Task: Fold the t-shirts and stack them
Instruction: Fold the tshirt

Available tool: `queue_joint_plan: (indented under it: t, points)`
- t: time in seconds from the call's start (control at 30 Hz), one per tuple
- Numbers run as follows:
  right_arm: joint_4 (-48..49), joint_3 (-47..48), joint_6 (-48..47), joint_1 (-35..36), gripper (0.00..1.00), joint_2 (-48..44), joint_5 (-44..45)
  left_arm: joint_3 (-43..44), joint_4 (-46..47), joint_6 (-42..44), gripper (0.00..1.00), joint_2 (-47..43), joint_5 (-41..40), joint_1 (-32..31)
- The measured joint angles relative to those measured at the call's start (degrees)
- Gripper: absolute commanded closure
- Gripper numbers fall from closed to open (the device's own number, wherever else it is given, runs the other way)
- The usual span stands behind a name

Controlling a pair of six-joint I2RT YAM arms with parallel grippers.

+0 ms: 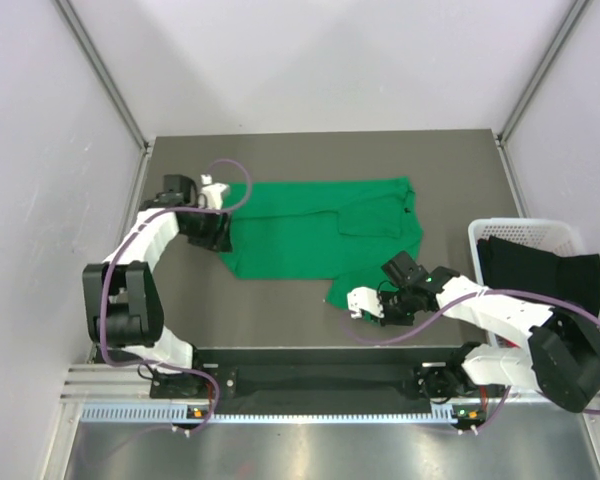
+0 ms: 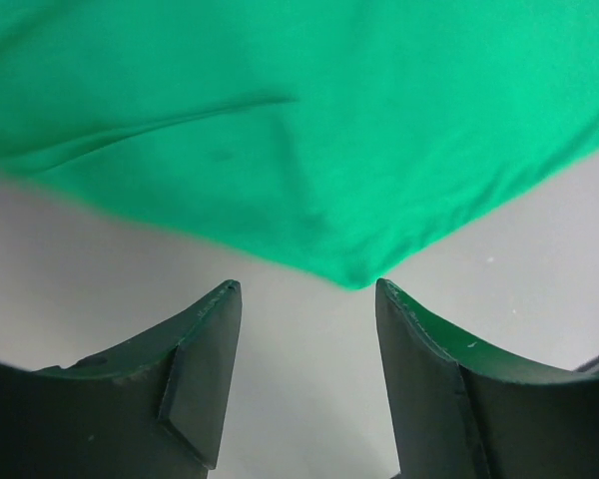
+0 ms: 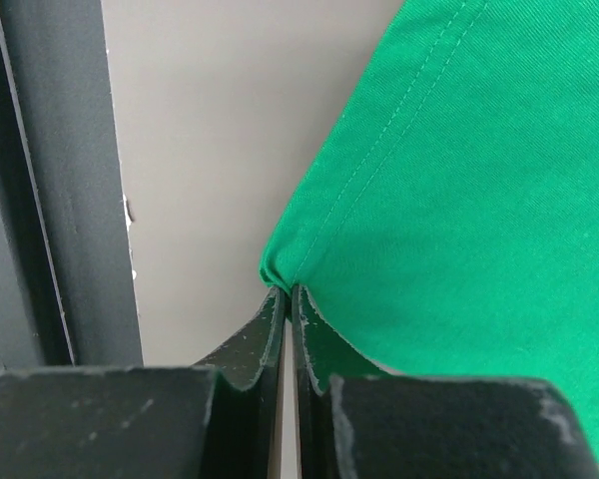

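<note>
One green tee (image 1: 310,235) lay on one table (image 1: 280,310). One black tee (image 1: 535,270) sat in one basket (image 1: 510,228). There were two arms, left (image 1: 145,240) and right (image 1: 490,308).

A bright green soft cloth t-shirt (image 1: 310,230) lies flat and partly folded across the middle of the overhead frame. One flap is doubled over at its upper right, and a stitched hem corner trails toward lower centre. In the left wrist view its edge narrows to a point at mid-frame. A black bunched cloth t-shirt (image 1: 535,268) sits crumpled at the right edge.
</note>
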Motion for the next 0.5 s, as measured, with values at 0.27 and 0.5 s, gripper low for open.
queue_joint_plan:
  t: [0.27,0.5]
  points:
    - [0.52,-0.04,2.38,0.15,0.98,-0.04,0.76,3.98,-0.50,0.33,0.42,9.64,-4.48,-7.13]
    - [0.85,-0.09,3.37,0.17,0.98,0.02,1.03,10.69,0.55,-1.18,0.47,14.49,-7.93,-7.21]
